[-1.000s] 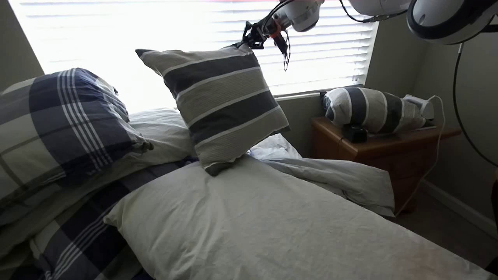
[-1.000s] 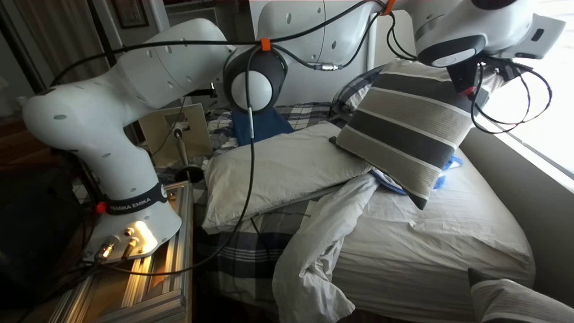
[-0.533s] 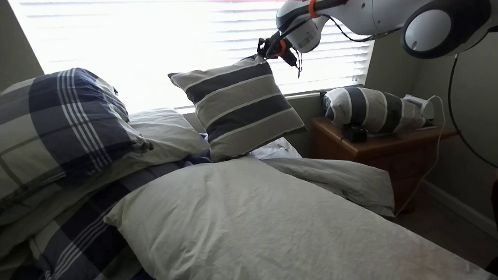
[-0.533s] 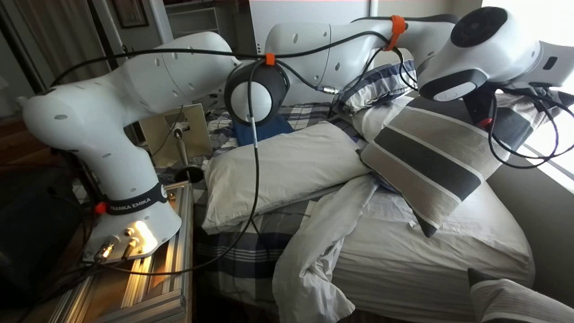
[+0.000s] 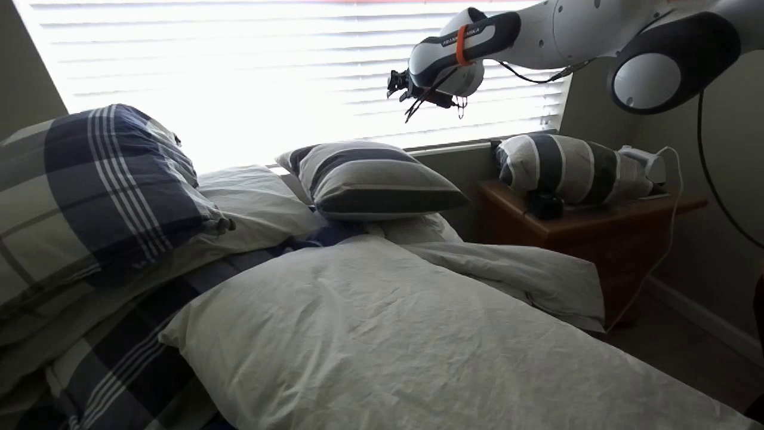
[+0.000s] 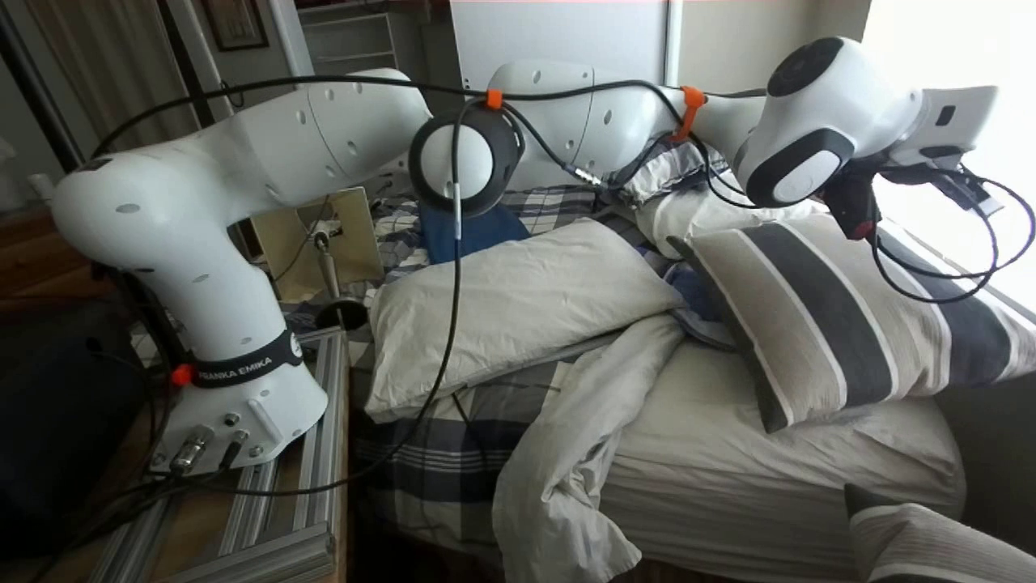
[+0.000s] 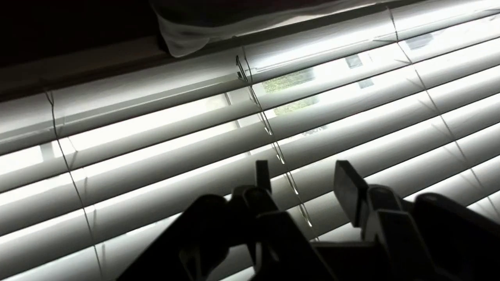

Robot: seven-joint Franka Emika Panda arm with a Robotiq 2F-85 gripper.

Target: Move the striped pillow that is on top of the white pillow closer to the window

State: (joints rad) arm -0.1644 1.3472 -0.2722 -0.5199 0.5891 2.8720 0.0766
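Just released the striped pillow [image 5: 376,179], mid-frame in an exterior view near the blind-covered window [image 5: 286,65], from spread pincer [image 7: 302,183]; probably finished.

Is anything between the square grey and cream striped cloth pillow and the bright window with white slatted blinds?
Nothing visible: the striped pillow lies by the window; the open black two-fingered gripper hangs higher.

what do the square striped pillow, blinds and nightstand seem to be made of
Striped pillow: woven fabric, likely cotton or linen; matte, softly creased. Blinds: smooth, straight-edged, faintly glossy; maybe plastic or painted wood. Nightstand: probably wood, brown with slight sheen along its edge.
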